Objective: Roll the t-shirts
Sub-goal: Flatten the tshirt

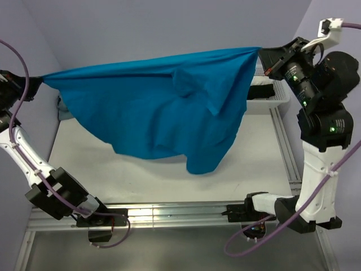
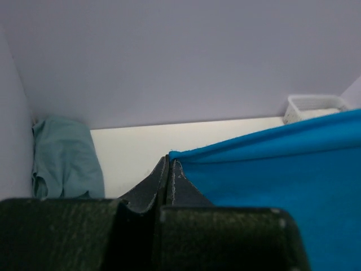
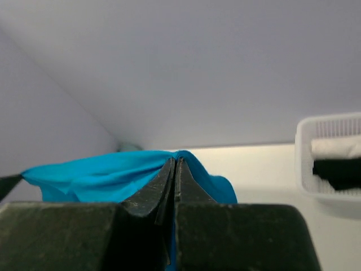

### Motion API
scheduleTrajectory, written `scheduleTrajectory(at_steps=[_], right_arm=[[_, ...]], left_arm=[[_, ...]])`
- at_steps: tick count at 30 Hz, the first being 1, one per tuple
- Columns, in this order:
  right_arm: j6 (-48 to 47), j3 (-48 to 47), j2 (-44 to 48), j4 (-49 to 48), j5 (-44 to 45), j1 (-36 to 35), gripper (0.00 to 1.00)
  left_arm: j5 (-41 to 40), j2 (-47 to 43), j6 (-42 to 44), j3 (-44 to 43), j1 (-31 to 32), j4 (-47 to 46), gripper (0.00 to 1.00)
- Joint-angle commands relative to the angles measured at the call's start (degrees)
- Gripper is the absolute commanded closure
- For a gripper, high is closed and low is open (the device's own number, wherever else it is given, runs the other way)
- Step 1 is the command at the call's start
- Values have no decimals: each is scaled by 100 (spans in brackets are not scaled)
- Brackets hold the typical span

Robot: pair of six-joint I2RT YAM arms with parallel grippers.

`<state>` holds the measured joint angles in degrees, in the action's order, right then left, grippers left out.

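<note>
A bright turquoise-blue t-shirt (image 1: 163,107) hangs stretched in the air above the white table (image 1: 141,180), held at two corners. My left gripper (image 1: 39,82) is shut on its left corner at the far left; in the left wrist view the gripper (image 2: 169,161) pinches the shirt's edge (image 2: 271,175). My right gripper (image 1: 264,56) is shut on the right corner at the upper right; in the right wrist view the gripper (image 3: 176,162) has the blue fabric (image 3: 96,178) bunched around it. The shirt's lower part sags toward the table.
A pale teal garment (image 1: 63,110) lies at the table's back left corner, also shown in the left wrist view (image 2: 65,158). A white mesh basket (image 1: 269,93) with dark and white cloth stands at the back right, also shown in the right wrist view (image 3: 330,155).
</note>
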<state>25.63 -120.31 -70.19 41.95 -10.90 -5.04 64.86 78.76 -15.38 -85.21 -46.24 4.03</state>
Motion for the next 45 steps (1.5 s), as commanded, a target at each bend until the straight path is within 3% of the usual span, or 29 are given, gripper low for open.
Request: scheduleTrajectory(at_steps=[1,3,5,9,12,13,14,15,17,18,21,24,26,29,33,37,41,45], right_arm=[[-68,-227,-195,75,-121,310,100],[-75,-283,-223,261,-264,284,100],[-84,331,153,-141,-377,267,100],[-155,755,998,-241,-63,302,100],[3,361,597,14,-517,310,100],[143,116,421,93,-719,310,100],[153,0,236,242,-773,302,100],[170,-97,-140,269,-817,302,100],[258,-212,-702,104,-1028,302,100],[302,-264,-915,15,-1142,319,100],[416,-581,-1785,-362,-1388,328,100],[487,-975,-2663,-873,-1451,319,100],[575,-2071,-3653,-978,-1494,354,100],[943,-3094,-4640,-1618,-1574,407,100],[1277,-2446,-4740,-2831,-1215,460,100],[1409,-2646,-4819,-3096,-959,662,100],[1647,-2323,-4514,-3167,-1055,855,100],[1709,-973,-3924,-3123,-1107,934,100]], left_arm=[[-452,60,-948,-485,-96,-895,100],[-2,174,-1543,-777,-297,-1061,100],[358,-26,-1985,-551,-508,-2105,100],[702,-686,-2565,-5,-790,-3136,100],[799,-355,-2855,-284,-773,-2873,100],[904,-161,-2813,-729,-599,-2664,100],[940,49,-2613,-1065,-458,-2201,100],[793,521,-1950,-1825,-334,-909,100],[564,1121,-1086,-2829,208,495,100],[284,1820,-533,-3835,394,1685,100],[116,3026,-536,-5105,1028,2240,100],[-568,3740,-222,-5558,1608,2243,100],[-1097,4162,-255,-5568,1995,1717,100],[-1614,4996,-597,-6339,2329,1347,100],[-2222,5255,-1010,-6491,2470,495,100],[-2434,5246,-1047,-6491,2383,212,100],[-2329,5141,-941,-6377,2216,326,100],[-2022,4948,-477,-6070,2049,991,100]])
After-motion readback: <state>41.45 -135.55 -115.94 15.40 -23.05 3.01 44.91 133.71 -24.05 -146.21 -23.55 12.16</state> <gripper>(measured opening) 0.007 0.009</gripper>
